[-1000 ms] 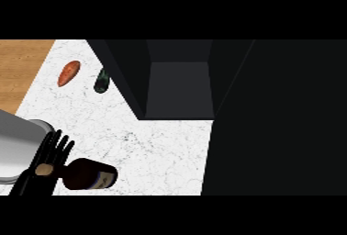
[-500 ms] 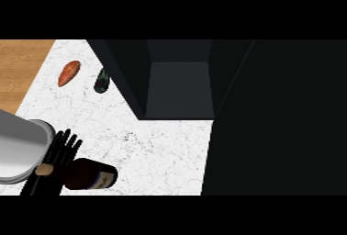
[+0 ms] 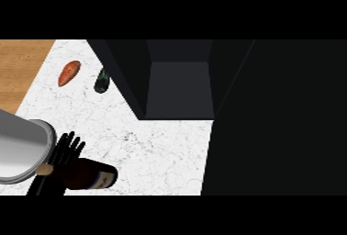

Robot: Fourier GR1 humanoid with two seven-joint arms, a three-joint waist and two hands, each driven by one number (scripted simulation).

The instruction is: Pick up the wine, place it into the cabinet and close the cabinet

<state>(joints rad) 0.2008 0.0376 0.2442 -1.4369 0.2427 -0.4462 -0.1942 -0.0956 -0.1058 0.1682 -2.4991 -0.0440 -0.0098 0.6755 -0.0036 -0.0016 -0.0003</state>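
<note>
The wine bottle (image 3: 92, 175) is dark brown with a pale cap (image 3: 45, 170) and stands at the counter's lower left. My left hand (image 3: 59, 160) crosses its neck, fingers straight and pointing up the view, so the neck is hidden. The grey forearm (image 3: 20, 147) fills the left edge. The dark cabinet (image 3: 180, 87) stands open at top centre, well up and to the right of the bottle. My right hand shows nowhere.
An orange sweet potato (image 3: 69, 72) and a dark green vegetable (image 3: 102, 81) lie at the upper left, beside the cabinet's left wall. A wooden surface (image 3: 20, 69) borders the white marble counter (image 3: 156, 151) on the left. A large black mass (image 3: 278, 119) fills the right side.
My left hand and forearm have shifted a little to the right, further over the bottle's neck. The bottle has stayed where it was.
</note>
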